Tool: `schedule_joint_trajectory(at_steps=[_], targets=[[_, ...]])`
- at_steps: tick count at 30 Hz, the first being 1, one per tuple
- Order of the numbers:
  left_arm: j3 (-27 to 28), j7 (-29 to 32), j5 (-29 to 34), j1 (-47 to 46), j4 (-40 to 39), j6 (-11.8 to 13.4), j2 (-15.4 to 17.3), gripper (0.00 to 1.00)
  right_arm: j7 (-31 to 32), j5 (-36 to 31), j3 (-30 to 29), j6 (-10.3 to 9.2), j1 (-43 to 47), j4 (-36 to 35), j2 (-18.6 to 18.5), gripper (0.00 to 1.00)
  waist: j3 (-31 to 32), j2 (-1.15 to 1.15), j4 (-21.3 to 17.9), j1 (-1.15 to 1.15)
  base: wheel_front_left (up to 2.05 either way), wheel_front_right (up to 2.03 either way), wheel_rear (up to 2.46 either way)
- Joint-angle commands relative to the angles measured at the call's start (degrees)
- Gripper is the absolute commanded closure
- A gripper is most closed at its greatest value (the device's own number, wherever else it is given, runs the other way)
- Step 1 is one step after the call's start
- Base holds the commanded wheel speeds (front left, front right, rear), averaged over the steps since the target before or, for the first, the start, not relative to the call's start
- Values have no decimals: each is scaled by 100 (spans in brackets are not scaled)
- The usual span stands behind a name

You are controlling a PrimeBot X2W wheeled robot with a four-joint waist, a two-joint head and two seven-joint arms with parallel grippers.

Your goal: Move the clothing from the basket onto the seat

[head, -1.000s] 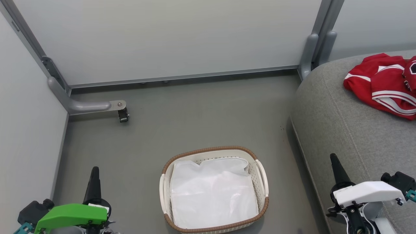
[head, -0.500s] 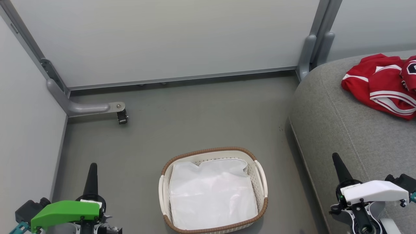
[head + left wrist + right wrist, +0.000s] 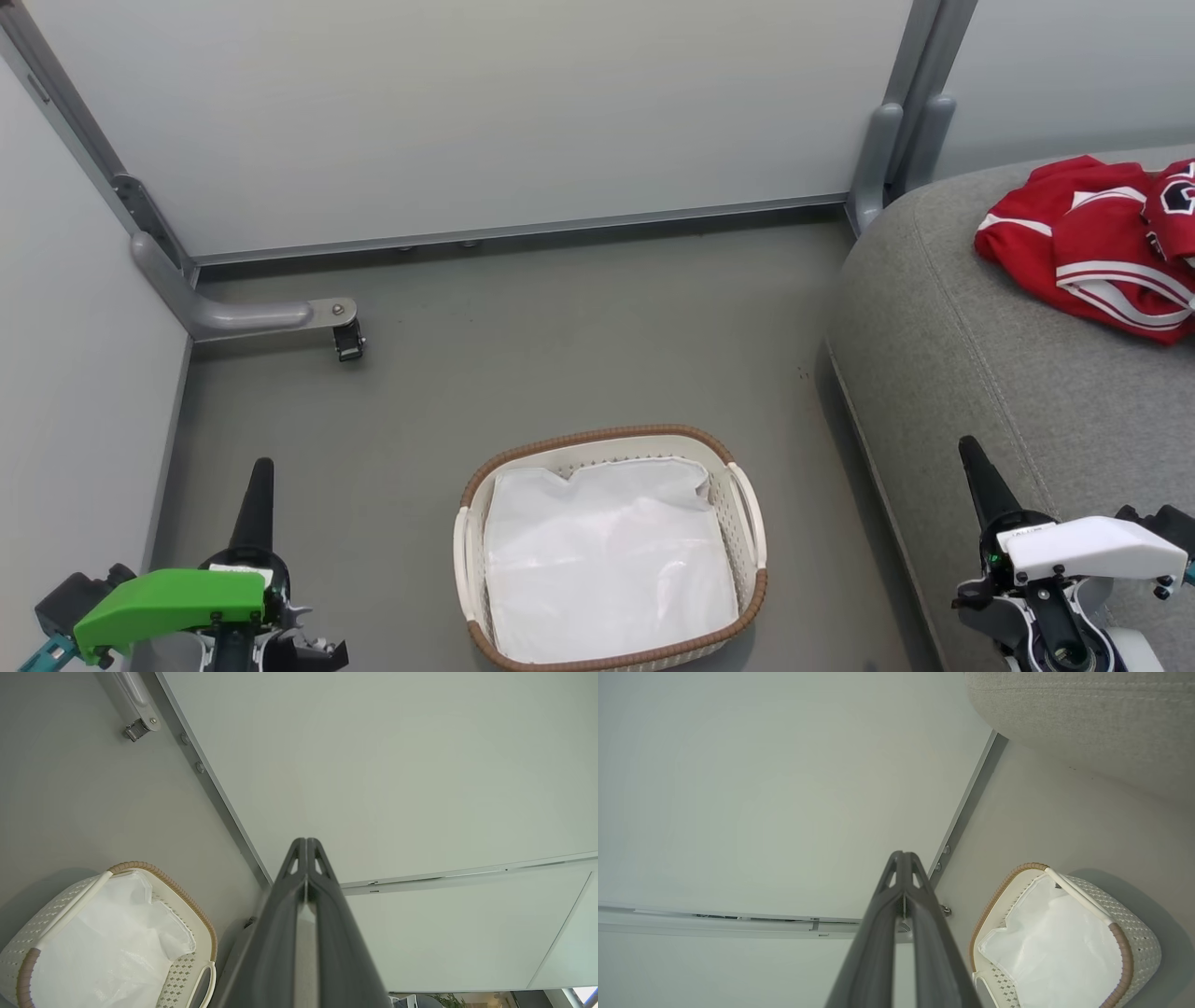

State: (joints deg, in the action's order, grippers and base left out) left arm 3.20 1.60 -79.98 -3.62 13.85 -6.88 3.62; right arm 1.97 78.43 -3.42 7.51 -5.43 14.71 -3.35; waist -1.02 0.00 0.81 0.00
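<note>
**A:** How do the claws stand?

**B:** The left claw (image 3: 261, 467) and the right claw (image 3: 967, 448) each have their two dark fingers pressed together, pinching nothing. The left one hangs over the floor (image 3: 560, 355). The right one hangs over the near edge of the seat (image 3: 980, 373). The basket (image 3: 597, 435) sits on the floor between them.

**A:** What do the wrist views give?

**B:** They show the basket's perforated sides and handles, close beside the fingers. The right one also catches the seat's grey corner.

**A:** And the head view?

**B:** It shows the clothing (image 3: 1083, 247) lying crumpled on the seat, well apart from the basket. It is red with white stripes and part of a dark, white-edged numeral. The picture's right edge cuts it off. The basket holds a white liner (image 3: 607, 560).
</note>
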Motion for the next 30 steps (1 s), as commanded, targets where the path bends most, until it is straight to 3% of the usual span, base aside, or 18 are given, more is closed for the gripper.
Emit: schedule_joint_trajectory(at_steps=[1, 30], targets=[[31, 37, -139, -137, -15, -33, 40, 100, 30, 136, -35, -2, -86, -53, -36, 100, 4, 0, -3, 0, 0, 0, 0], [215, 378, -1233, -284, 16, -71, 16, 100, 372, 1340, -226, -2, -88, -84, -26, 100, 74, 0, -71, 0, 0, 0, 0]])
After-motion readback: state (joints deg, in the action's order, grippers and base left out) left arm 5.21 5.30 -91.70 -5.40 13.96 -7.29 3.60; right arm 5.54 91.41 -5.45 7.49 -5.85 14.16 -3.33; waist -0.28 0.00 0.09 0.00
